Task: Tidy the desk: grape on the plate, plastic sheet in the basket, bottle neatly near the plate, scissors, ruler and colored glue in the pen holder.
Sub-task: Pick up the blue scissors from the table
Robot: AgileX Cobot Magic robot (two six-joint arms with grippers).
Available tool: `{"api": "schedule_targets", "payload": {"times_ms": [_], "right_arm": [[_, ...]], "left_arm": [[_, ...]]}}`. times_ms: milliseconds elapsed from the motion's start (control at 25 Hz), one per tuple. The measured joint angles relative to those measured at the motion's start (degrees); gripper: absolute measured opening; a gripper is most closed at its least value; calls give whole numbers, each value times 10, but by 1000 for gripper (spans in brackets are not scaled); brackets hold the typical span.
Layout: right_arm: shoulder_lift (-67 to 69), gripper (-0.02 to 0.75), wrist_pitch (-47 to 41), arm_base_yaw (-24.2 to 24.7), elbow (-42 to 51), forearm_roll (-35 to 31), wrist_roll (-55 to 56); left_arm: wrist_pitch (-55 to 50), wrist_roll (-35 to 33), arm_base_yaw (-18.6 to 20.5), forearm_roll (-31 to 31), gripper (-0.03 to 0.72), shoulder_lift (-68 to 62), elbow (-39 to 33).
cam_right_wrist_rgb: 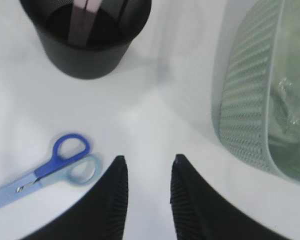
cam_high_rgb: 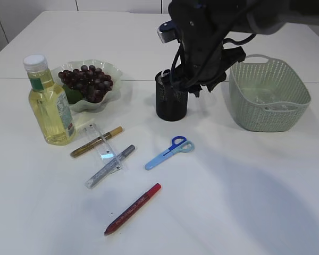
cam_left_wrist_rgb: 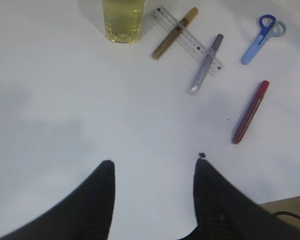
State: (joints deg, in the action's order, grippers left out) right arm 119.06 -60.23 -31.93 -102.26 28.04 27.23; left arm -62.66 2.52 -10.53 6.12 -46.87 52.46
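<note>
Both grippers, left and right, stood partly open and empty; scissors lay beside the right one.

My right gripper hangs agape, empty, between blue scissors and green basket, black pen holder beyond.

We see grapes heaped on the plate, bottle upright beside it, ruler under two glue pens, red pen apart, scissors flat near the holder, sheet in the basket
</note>
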Motion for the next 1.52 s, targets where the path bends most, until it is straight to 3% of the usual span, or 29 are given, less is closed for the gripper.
{"api": "schedule_targets", "payload": {"times_ms": [200, 480, 920, 1360, 1520], "right_arm": [[-14, 228, -84, 0, -43, -100, -66], [-24, 226, -101, 0, -86, -235, -120], [-71, 235, -108, 0, -88, -346, -123], [-174, 239, -113, -1, -86, -340, -135], [-216, 239, -113, 13, -40, -318, -137]], "left_arm": [[-11, 0, 0, -4, 372, 0, 0], [-32, 0, 0, -11, 372, 0, 0], [-63, 0, 0, -12, 372, 0, 0], [-66, -40, 0, 24, 372, -44, 1], [-60, -60, 0, 35, 372, -77, 1]]}}
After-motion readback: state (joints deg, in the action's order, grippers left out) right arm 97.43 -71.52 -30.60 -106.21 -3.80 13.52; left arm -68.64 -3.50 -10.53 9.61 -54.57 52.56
